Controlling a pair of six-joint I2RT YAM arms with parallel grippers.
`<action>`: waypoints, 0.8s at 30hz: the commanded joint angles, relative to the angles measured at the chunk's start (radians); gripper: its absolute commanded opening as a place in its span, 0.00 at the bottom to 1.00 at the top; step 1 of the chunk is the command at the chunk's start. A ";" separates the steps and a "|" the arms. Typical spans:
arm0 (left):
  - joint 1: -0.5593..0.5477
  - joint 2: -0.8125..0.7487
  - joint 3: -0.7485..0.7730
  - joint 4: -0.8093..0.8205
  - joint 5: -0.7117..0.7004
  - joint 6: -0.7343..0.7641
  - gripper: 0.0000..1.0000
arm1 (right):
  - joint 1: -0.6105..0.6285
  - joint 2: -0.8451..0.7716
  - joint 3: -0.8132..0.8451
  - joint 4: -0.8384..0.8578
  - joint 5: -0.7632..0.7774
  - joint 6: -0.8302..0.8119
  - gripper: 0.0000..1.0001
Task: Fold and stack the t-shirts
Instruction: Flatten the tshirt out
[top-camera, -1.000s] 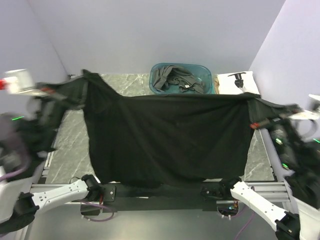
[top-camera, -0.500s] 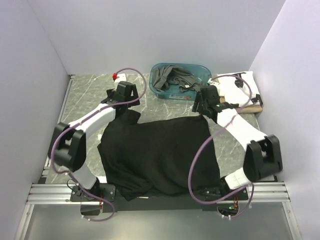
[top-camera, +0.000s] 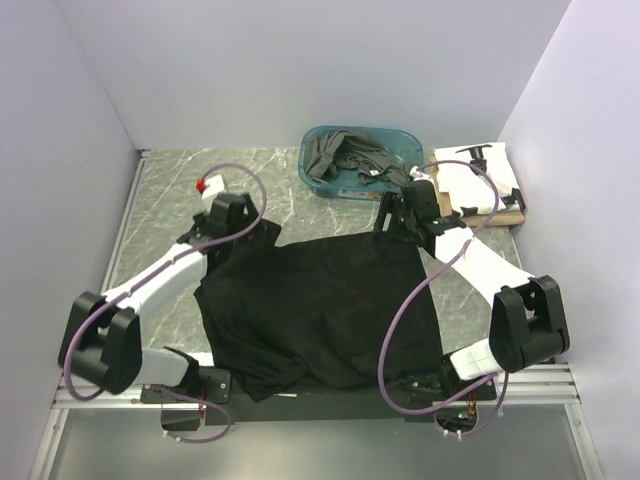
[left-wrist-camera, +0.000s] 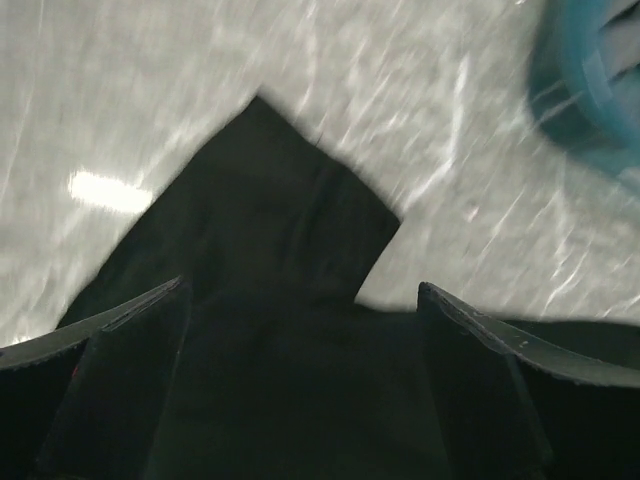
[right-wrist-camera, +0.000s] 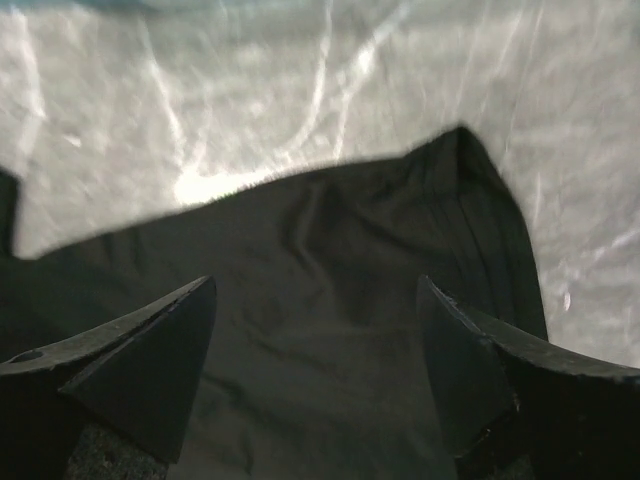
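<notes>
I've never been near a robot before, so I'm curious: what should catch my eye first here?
A big black t-shirt lies spread across the middle of the marbled table, reaching its near edge. The left gripper and right gripper are open at the shirt's two far corners, the left one by a sleeve, the right one by the bottom hem. Behind them, a teal tub holds crumpled dark grey shirts.
</notes>
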 joint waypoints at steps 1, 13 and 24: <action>0.003 -0.075 -0.117 0.009 0.043 -0.119 0.99 | -0.003 0.017 -0.023 0.028 -0.036 -0.005 0.87; 0.061 -0.021 -0.266 0.082 0.126 -0.179 1.00 | -0.005 0.199 0.027 -0.020 0.018 -0.026 0.87; 0.102 0.148 -0.158 0.117 0.106 -0.108 0.99 | -0.072 0.316 0.074 -0.061 -0.030 -0.040 0.86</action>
